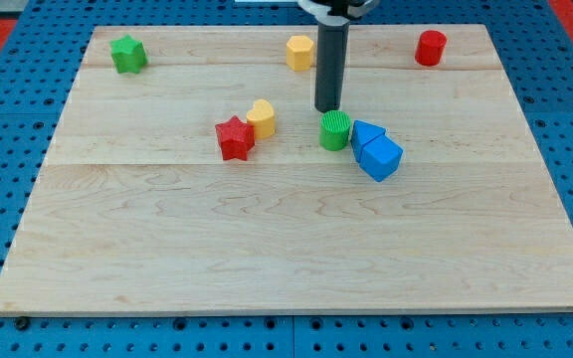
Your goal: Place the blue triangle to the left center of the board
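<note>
Standing bare and holding nothing, my tip (327, 109) sits just above the green cylinder (335, 130), which touches the blue triangle (365, 132) beside the blue cube (381, 158).
</note>
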